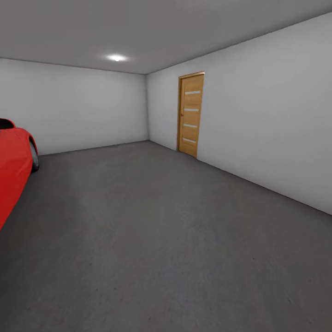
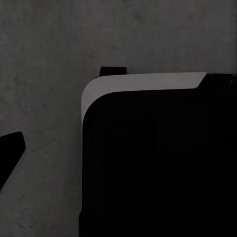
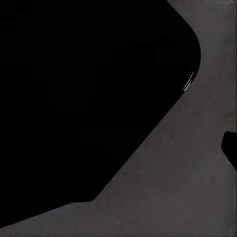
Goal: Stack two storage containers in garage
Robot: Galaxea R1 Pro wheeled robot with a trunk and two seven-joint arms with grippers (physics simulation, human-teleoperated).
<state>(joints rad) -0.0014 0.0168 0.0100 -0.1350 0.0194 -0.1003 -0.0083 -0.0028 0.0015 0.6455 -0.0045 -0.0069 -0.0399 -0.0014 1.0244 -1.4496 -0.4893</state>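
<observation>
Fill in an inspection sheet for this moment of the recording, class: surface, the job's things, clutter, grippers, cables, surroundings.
Surface: dark grey rough concrete-like floor, bare across the middle.
Job's things: nothing seen.
Clutter: nothing seen.
Grippers: cannot tell; the wrist views show dark robot body over grey floor.
Cables: nothing seen.
Surroundings: plain pale grey walls; shiny red car at the left edge; closed light brown wooden door with pale horizontal slats in the right wall; round white ceiling light, lit.
</observation>
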